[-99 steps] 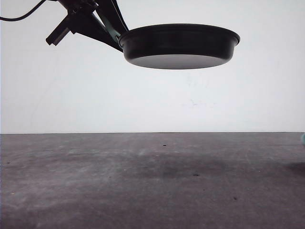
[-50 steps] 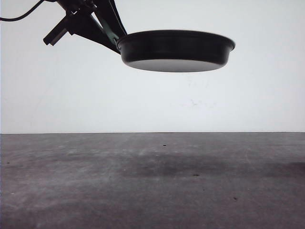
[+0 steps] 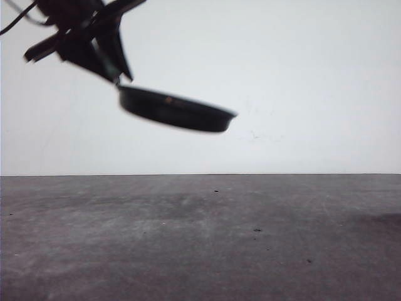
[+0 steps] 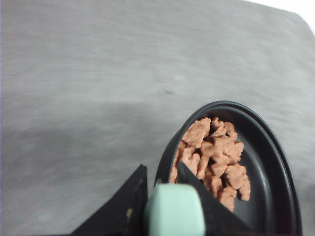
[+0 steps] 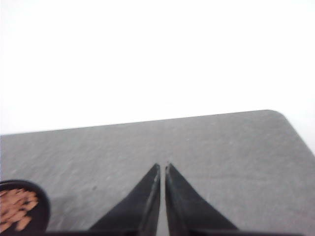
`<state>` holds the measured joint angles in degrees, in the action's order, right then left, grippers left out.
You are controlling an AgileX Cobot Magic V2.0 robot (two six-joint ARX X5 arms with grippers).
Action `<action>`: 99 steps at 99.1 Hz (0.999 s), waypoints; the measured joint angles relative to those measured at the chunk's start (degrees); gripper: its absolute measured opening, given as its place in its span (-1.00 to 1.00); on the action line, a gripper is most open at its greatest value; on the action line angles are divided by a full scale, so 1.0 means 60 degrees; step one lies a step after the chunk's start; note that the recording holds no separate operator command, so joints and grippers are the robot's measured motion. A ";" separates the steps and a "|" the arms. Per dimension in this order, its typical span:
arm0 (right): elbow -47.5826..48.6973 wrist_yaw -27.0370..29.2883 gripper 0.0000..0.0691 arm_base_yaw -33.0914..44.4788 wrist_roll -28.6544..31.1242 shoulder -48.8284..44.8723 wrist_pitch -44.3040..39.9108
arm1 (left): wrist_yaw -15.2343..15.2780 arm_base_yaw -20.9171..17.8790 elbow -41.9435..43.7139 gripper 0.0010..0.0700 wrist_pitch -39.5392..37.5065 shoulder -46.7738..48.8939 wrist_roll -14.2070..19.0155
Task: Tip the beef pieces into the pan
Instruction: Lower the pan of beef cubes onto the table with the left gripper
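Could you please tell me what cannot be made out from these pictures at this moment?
- Front view: the pan and left gripper are motion-blurred, so the grip is unclear.
- Left wrist view: the handle and the pan's near side are cut by the edge; lower beef pieces sit behind the fingers.
- Right wrist view: the right gripper holds nothing; the pan is cropped at the corner.

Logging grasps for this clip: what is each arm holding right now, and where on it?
The left gripper holds the pan by its mint-green handle, beef pieces inside. The right gripper holds nothing; its jaws are shut.
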<state>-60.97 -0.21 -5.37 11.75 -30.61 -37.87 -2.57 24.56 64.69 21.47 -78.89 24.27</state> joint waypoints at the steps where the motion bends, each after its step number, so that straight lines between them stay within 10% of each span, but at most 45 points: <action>1: 0.0004 0.0000 -0.96 -0.0022 0.0000 0.0077 -0.0080 | -0.0007 -0.0036 -0.0051 -0.87 0.0011 0.0000 0.0007; 99: 0.0044 -0.0018 -0.97 -0.0051 0.0186 0.1978 -0.2357 | -0.0554 -0.0714 -0.2703 -0.87 -0.1395 -0.0685 0.0168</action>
<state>-60.71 -0.32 -5.67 12.86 -18.74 -52.01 -5.89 20.27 48.47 13.10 -83.00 25.28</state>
